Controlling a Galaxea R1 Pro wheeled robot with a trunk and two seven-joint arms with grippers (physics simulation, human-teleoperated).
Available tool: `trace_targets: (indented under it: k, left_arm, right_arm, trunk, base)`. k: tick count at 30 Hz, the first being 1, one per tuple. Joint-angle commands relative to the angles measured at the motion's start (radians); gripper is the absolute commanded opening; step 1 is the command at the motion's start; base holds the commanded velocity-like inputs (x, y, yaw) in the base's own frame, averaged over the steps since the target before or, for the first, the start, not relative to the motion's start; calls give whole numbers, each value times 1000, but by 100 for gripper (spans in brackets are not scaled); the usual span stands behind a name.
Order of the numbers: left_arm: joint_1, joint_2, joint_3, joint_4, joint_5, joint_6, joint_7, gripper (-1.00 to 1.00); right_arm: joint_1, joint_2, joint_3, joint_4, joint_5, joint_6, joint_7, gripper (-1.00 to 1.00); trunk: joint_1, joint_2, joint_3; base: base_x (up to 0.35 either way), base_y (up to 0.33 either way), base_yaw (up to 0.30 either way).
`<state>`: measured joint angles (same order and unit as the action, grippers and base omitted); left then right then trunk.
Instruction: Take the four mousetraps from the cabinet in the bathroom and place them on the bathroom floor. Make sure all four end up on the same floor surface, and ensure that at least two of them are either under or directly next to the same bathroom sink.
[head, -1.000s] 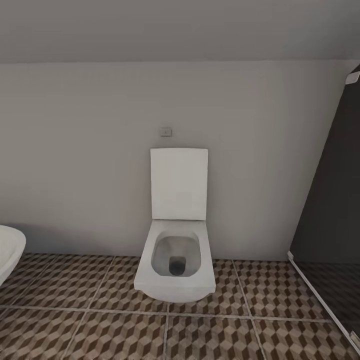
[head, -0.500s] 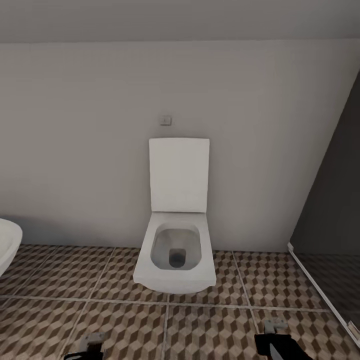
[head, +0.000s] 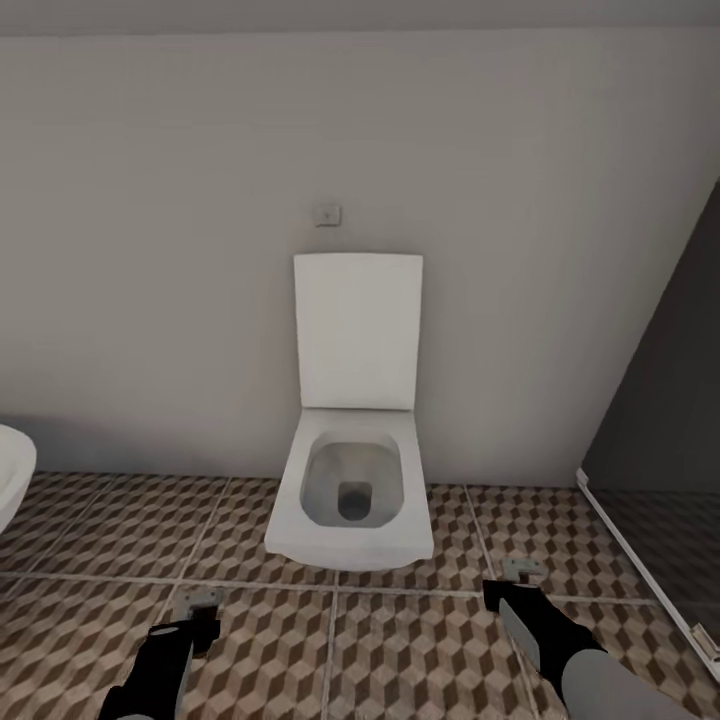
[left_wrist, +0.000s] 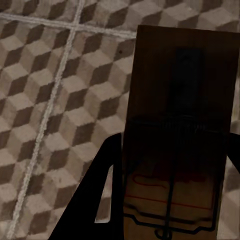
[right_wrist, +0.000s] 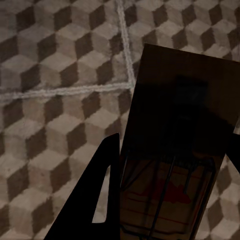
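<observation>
Two mousetraps show, one in each gripper. In the head view my left gripper (head: 197, 622) hangs low at the lower left, shut on a small flat mousetrap (head: 200, 601). My right gripper (head: 505, 595) at the lower right is shut on a second mousetrap (head: 524, 570). The left wrist view shows the tan board (left_wrist: 180, 125) with dark wire and red marks, held between dark fingers (left_wrist: 97, 195) above the cube-pattern bathroom floor (head: 420, 650). The right wrist view shows the other board (right_wrist: 182, 130) in shadow over the tiles. The cabinet is out of view, and only the edge of the sink shows at the far left.
A white toilet (head: 350, 500) with its lid up stands against the grey wall straight ahead, between the two arms. A rounded white fixture edge (head: 10, 480) shows at the far left. A dark glass panel (head: 660, 420) with a pale floor rail closes the right side.
The head view has tilted downward, so the toilet sits higher in the picture. Both arms with their mousetraps have come up into view from the lower edge.
</observation>
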<state>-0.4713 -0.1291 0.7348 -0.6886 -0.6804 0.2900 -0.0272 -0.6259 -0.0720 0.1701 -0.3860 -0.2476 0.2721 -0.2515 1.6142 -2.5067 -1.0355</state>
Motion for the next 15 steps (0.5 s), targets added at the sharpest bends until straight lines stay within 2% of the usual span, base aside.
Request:
trace_targets:
  k: [1,5,6,7,15]
  left_arm:
    - [-2,-1,3,-12,-7,13,-1,-100]
    - [-10,-1,0,-60,-4,80,-46,-100]
    - [-11,0,-1,-69,-4,94,-90,-100]
    - [-11,2,-1,-70,-5,97,-107,-100]
    - [-12,6,-1,-70,-10,105,-129,-100]
  right_arm:
    - [-9,1,8,20,-11,-16,-4,-100]
    - [-35,9,14,111,7,-118,-5,-100]
    - [-39,11,17,130,44,-146,-5,-100]
    - [-40,11,17,136,66,-161,-5,-100]
    - [-40,12,16,185,197,-212,5,-100]
  trunk:
    - [0,-1,-5]
    - [2,-2,-20]
    - [2,-2,-24]
    - [3,-2,-28]
    - [6,-4,-59]
  base:
    - [0,0,0]
    - [0,0,0]
    - [0,0,0]
    - [0,0,0]
    - [0,0,0]
